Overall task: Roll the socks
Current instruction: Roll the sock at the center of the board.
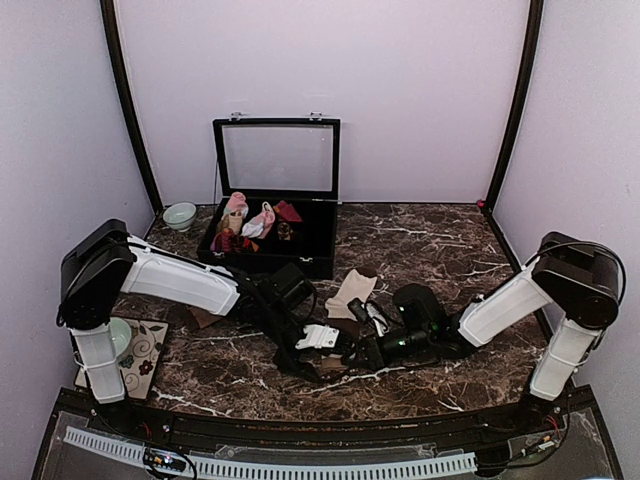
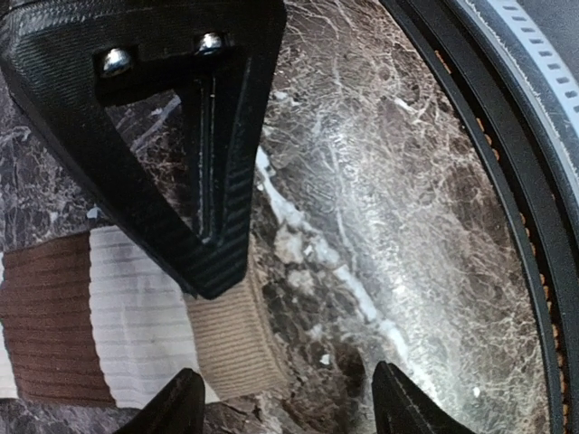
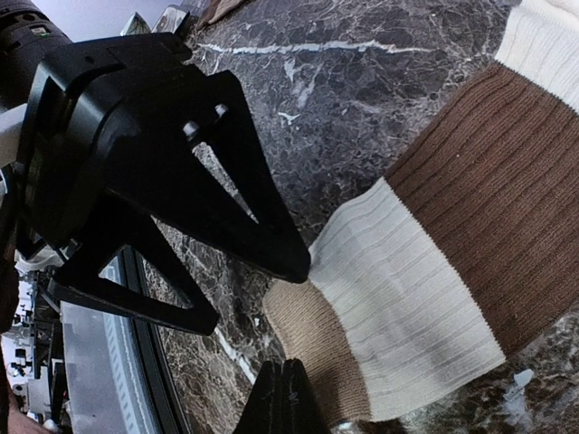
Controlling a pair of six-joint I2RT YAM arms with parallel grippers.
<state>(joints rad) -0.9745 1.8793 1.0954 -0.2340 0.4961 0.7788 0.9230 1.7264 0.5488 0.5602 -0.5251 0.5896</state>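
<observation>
A cream sock (image 1: 318,337) with a dark brown band (image 3: 488,208) and a tan cuff (image 3: 308,348) lies flat on the marble between both grippers. My left gripper (image 2: 289,411) is open; one fingertip (image 3: 291,260) touches the sock where cream meets tan, the other (image 3: 197,318) stands over bare marble. My right gripper (image 3: 285,398) is shut, its tips at the edge of the tan cuff with no fabric seen between them. From the left wrist, the right gripper's finger (image 2: 204,181) stands over the same cuff (image 2: 231,348). The rest of the sock (image 1: 352,290) lies just behind.
An open black case (image 1: 270,266) with a glass lid holds pink-and-white and dark red bundles at the back. A pale green bowl (image 1: 180,215) sits left of it. A patterned mat (image 1: 145,350) lies by the left arm's base. The black table rail (image 2: 507,181) runs close by.
</observation>
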